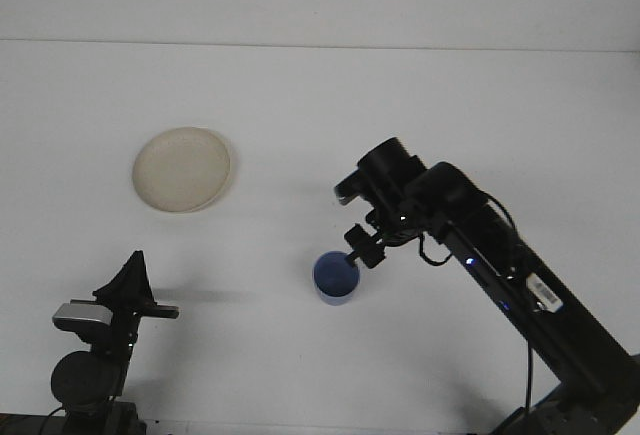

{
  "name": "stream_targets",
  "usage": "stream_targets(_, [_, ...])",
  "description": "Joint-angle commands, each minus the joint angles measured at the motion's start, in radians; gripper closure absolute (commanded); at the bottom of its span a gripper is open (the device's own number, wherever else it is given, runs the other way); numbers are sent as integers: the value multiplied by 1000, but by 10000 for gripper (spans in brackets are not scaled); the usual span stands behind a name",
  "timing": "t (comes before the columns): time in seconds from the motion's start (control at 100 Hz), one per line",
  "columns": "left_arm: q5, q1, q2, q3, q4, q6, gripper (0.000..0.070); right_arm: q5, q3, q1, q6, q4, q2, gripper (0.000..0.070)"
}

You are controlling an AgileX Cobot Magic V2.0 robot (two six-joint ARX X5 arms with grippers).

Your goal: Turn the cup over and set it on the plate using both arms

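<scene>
Front view, over the white table (400, 105). Blue cup (336, 278) stands near the middle, mouth up, rim round and open to the camera, inside dark blue. It sits on the table surface, well apart from the plate.

Plate (182, 169): cream, round, shallow, lying flat at the far left. Nothing on it.

My right claw (360, 252) reaches in from the lower right, arm running diagonally from the base at the corner. Fingertips are just at the cup's right rim, on the upper right edge. Whether they touch the rim or only hang over it, I cannot tell; black parts merge against each other here. The fingers are well parted and grip nothing. Wrist block (400, 190) sits above and behind the cup, cables looped along the forearm, a white label further down the arm.

My left claw (130, 280) is at the lower left, close to its base, pointing up and slightly back. The fingers form a dark wedge shape; from this angle I cannot tell if there is a gap between them. Nothing visible in it. It is well apart from both cup and plate, with the plate farther up the table from it

Soft shadow lies under the cup
</scene>
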Motion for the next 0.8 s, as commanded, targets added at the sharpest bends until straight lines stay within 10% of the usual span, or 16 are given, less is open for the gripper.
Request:
stream_targets(0.0, [2,1,-1,-19,11,-5,689,2,23,-43,-16,-22,-13,293])
stream_targets(0.39, [2,1,-1,-19,11,-5,689,1,-122,-399,2,88,-258,293])
stream_targets(0.79, [2,1,-1,-19,11,-5,689,20,-636,-537,42,443,-686,293])
